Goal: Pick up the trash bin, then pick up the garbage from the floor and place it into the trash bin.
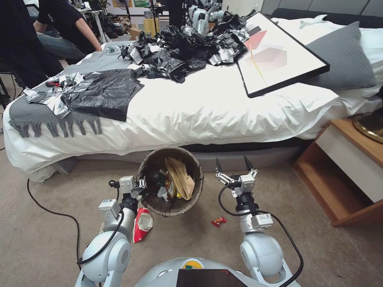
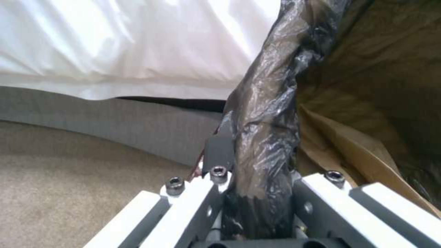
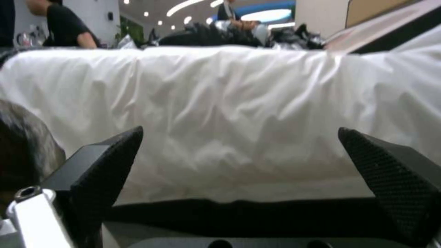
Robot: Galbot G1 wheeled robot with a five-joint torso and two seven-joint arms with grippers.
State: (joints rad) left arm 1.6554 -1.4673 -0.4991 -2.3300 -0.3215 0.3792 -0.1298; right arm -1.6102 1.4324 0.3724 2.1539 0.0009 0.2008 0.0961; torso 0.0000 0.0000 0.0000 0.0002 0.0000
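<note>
Clamped tight in left gripper (image 2: 257, 193): bagged rim of trash bin (image 1: 170, 187), held off carpet beside bed (image 1: 207, 111). Light, liner slippery; best held at stiff rim. Right gripper (image 1: 235, 165) wide open, empty. Red wrapper (image 1: 218, 221), soft, on floor nearby.

No lettering can be read anywhere. The red snack wrapper (image 1: 142, 225) on the carpet beside the trash bin (image 1: 170, 181) carries print too small to make out; signs far beyond the bed (image 1: 207, 107) are illegible too.
</note>
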